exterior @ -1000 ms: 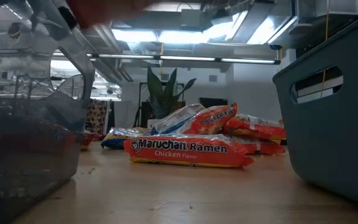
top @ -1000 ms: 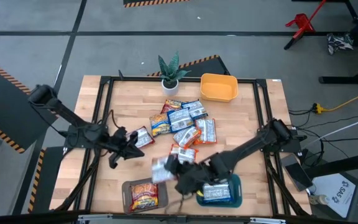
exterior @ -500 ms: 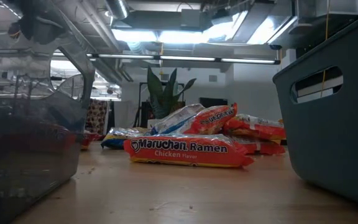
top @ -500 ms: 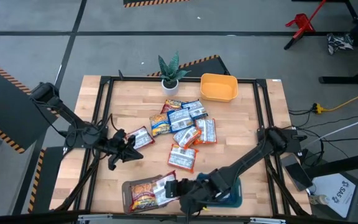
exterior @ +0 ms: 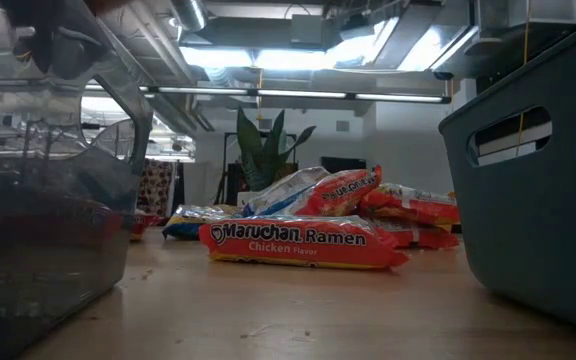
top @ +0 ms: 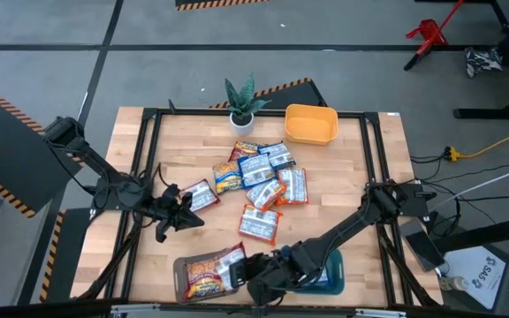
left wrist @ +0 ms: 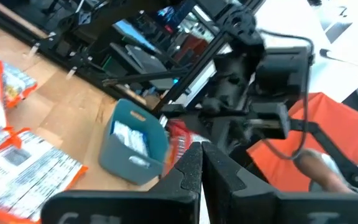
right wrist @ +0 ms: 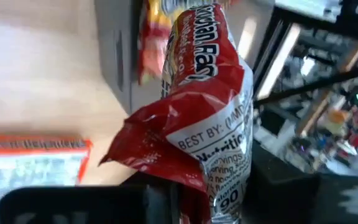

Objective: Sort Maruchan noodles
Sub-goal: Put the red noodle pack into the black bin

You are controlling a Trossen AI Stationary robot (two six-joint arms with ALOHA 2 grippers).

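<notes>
My right gripper is near the table's front edge, shut on a red Maruchan noodles packet. It holds the packet over the right end of the brown tray, where another red packet lies. Several more packets lie piled at mid-table, an orange one nearest the low view. My left gripper hovers shut and empty at the left, beside a lone packet. A teal tray under my right arm holds a blue-and-white packet. My right gripper pinches the red packet's crumpled end between its two fingers, slanting down from the table's right side. The rest of the packet sticks out past the fingertips over the brown tray. Whether it touches the tray I cannot tell.
A yellow tray and a potted plant stand at the far edge. A black frame runs around the tabletop. Bare wood lies between the pile and the near trays and along the table's right side.
My right gripper has carried the red packet toward the table's near edge, from beside the pile to over the brown tray. It has rolled its wrist on the way. The packet stays in its hold.
</notes>
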